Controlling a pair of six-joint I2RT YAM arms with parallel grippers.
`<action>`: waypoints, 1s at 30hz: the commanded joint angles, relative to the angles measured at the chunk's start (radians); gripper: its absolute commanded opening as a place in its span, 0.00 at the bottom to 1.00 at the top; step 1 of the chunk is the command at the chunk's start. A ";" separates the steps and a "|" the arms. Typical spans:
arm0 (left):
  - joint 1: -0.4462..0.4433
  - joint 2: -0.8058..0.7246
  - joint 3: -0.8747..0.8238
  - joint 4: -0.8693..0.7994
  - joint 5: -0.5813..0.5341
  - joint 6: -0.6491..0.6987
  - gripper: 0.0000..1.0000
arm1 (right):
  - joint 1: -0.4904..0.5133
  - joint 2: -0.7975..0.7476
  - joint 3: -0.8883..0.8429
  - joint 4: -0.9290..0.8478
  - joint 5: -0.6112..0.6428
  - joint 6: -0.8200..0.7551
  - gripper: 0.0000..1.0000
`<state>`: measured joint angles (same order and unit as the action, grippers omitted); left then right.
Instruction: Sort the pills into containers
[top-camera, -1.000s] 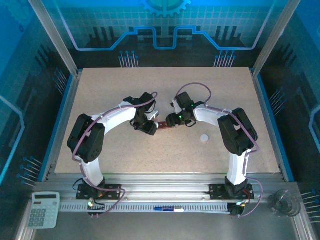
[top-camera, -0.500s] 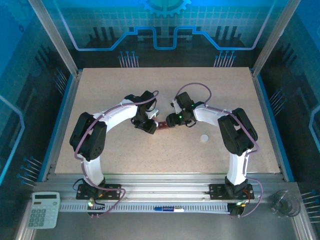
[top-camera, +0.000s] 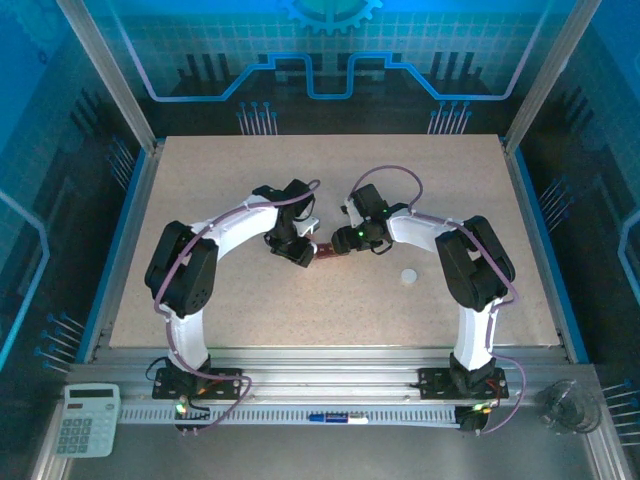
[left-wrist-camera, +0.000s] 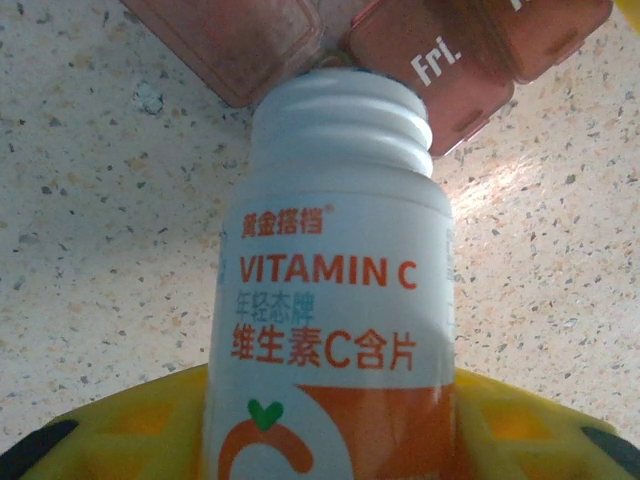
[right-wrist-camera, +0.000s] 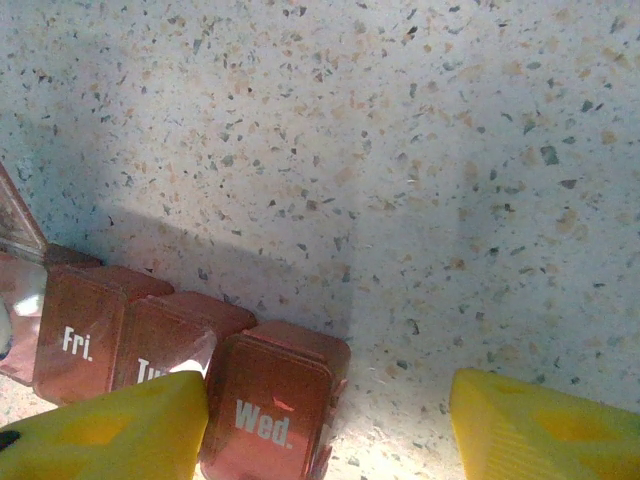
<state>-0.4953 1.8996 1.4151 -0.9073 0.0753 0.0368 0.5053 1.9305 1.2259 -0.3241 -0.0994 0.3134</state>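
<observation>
The left gripper (left-wrist-camera: 320, 440) has its yellow fingers (left-wrist-camera: 120, 425) clenched on a white Vitamin C bottle (left-wrist-camera: 335, 300). The bottle is uncapped, and its threaded mouth is right at the "Fri." cell of the reddish-brown pill organiser (left-wrist-camera: 440, 70). The right gripper (right-wrist-camera: 325, 400) is released, its fingers spread wide: one hangs over the organiser's row by "Wed.", the other over bare speckled table (right-wrist-camera: 400, 150). From above, the organiser lies mid-table between both grippers, and a small white round cap (top-camera: 408, 276) sits apart to the right.

Left of the containers (top-camera: 327, 252), the bottle (left-wrist-camera: 340, 260) blocks passage; right of them, the right gripper (right-wrist-camera: 330, 425). Table (top-camera: 230, 180) beyond and nearer lies free, save a white cap (top-camera: 409, 276) near-right.
</observation>
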 joint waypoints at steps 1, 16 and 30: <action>0.009 0.018 0.032 -0.045 0.008 0.023 0.00 | 0.013 0.036 -0.003 -0.025 -0.002 0.001 0.66; 0.010 -0.040 -0.070 0.071 0.035 -0.010 0.00 | 0.013 0.036 -0.006 -0.021 -0.007 0.007 0.66; 0.010 -0.167 -0.212 0.249 0.053 -0.038 0.00 | 0.013 0.037 -0.009 -0.021 -0.010 0.019 0.66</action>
<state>-0.4934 1.7893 1.2316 -0.7139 0.0959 0.0238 0.5053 1.9335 1.2259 -0.3199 -0.1108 0.3244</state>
